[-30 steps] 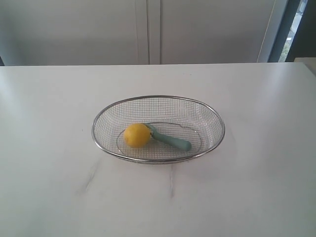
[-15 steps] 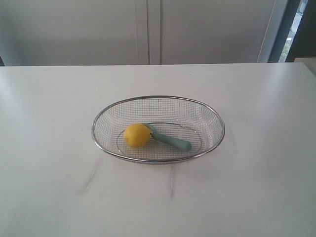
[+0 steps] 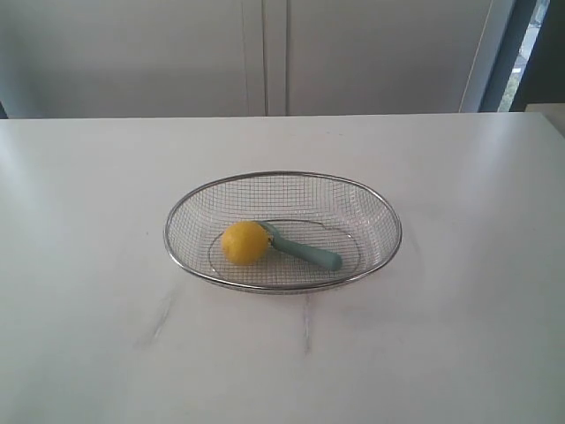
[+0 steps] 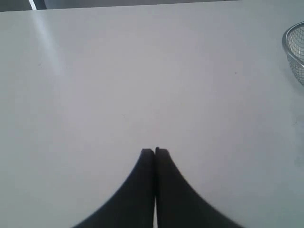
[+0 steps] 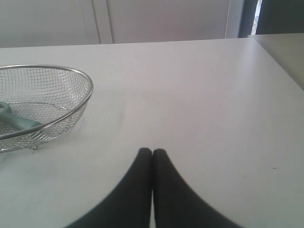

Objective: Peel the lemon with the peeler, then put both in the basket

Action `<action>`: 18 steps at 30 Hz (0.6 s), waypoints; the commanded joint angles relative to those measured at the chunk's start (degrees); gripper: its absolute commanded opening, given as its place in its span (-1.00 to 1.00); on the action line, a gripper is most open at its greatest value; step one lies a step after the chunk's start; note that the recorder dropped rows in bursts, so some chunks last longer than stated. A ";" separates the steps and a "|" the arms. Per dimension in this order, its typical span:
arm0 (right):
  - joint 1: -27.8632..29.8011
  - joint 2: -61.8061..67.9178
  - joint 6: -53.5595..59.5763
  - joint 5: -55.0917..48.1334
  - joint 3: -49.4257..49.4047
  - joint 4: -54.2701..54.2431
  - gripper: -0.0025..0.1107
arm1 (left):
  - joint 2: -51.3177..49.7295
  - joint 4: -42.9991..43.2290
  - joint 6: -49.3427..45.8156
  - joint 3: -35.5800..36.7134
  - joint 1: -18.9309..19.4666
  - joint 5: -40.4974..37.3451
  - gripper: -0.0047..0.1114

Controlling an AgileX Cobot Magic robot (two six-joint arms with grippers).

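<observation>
The silver wire-mesh basket (image 3: 282,177) stands in the middle of the white table. Inside it lies the yellow lemon (image 3: 244,242), with the teal peeler (image 3: 305,250) beside it, its head against the fruit and its handle pointing right. Neither arm shows in the exterior view. My left gripper (image 4: 154,150) is shut and empty over bare tabletop, with the basket rim (image 4: 290,47) far off at the frame edge. My right gripper (image 5: 152,151) is shut and empty too, short of the basket (image 5: 71,71), where part of the peeler handle (image 5: 16,121) shows through the mesh.
The white table (image 3: 459,336) spreads wide around the basket on all sides. Pale cabinet doors (image 3: 265,53) rise behind its far edge. A dark window frame (image 3: 499,53) stands at the back right, and a table edge (image 5: 280,61) runs along one side in the right wrist view.
</observation>
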State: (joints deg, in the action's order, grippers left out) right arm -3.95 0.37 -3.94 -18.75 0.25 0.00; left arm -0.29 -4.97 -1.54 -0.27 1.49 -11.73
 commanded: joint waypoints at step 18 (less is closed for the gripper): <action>-0.02 -0.37 0.47 0.81 -0.25 0.00 -0.96 | 0.29 -0.49 -0.03 0.27 -3.94 0.13 -0.92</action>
State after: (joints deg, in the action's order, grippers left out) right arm -3.95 0.37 -3.94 -18.75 0.25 0.00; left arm -0.29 -4.97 -1.54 -0.27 -2.02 -11.73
